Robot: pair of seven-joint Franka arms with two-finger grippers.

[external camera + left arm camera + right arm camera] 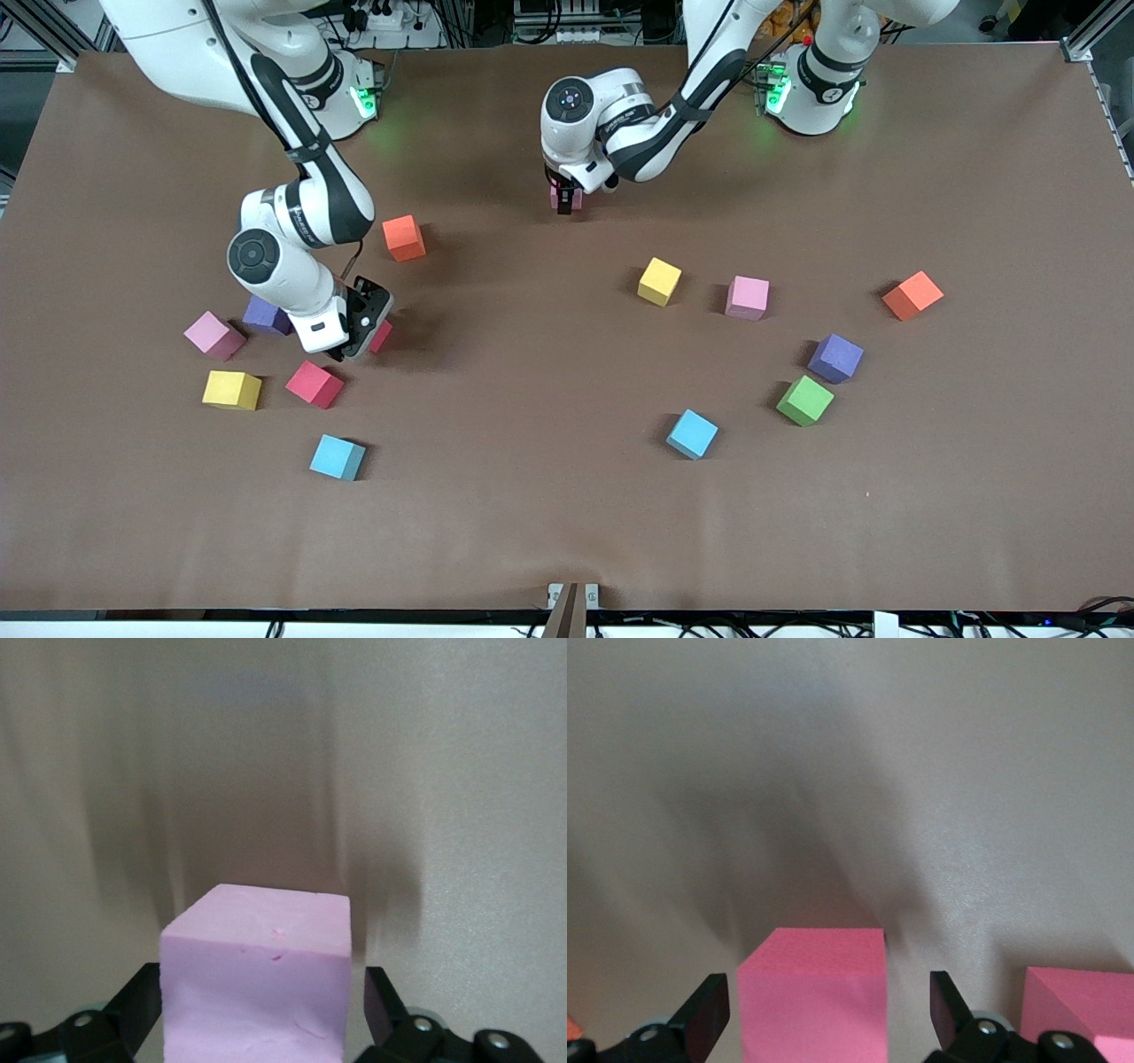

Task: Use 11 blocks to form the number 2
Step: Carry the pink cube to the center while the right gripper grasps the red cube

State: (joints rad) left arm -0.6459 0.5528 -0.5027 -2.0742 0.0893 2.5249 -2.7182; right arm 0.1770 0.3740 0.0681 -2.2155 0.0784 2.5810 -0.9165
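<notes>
My left gripper (564, 195) stands low on the table near the robots' bases, open around a pink block (567, 200) that rests on the table. In the left wrist view this pink block (257, 983) sits between the fingers (383, 1001), with a gap showing on one side. My right gripper (359, 326) is open and down around a red block (382, 337); that red block (813, 992) has gaps on both sides. Another red block (314, 384) lies nearer the front camera.
Around the right gripper lie pink (214, 335), purple (266, 315), yellow (232, 390), light blue (337, 457) and orange (404, 237) cubes. Toward the left arm's end lie yellow (659, 281), pink (748, 297), orange (912, 295), purple (835, 358), green (805, 400) and light blue (692, 433) cubes.
</notes>
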